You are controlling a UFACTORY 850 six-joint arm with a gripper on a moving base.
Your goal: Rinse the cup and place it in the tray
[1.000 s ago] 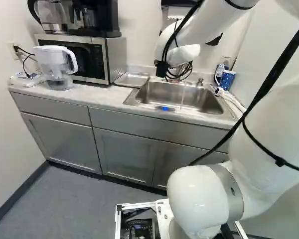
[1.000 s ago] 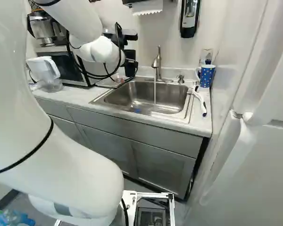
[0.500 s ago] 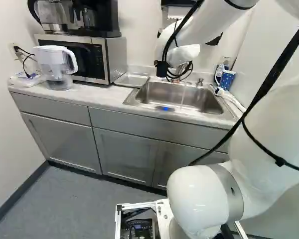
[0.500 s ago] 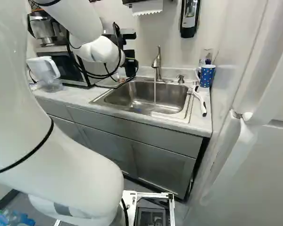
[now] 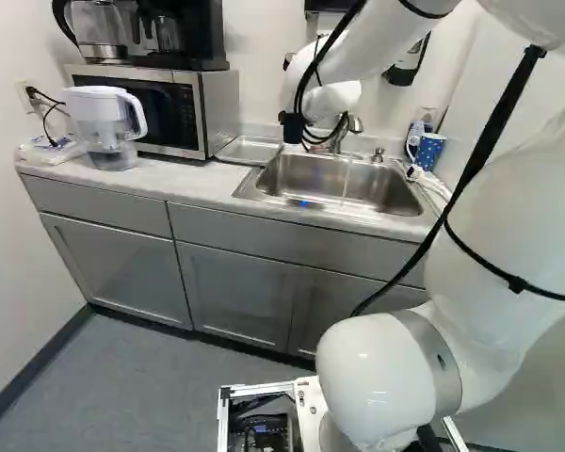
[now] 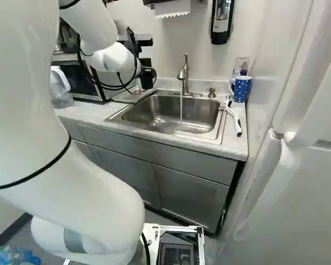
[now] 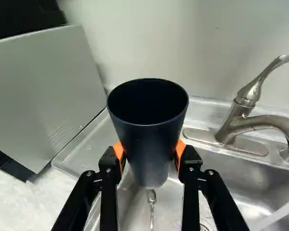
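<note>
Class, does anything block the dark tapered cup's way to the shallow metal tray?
Nothing visible stands between the dark tapered cup, held in the jaws, and the shallow metal tray; the boxy silver-and-black microwave only stands beside it.

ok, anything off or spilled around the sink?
One thing: the faucet is running into the sink, yet the gripper holds the cup away from the stream. No spill or damage visible.
</note>
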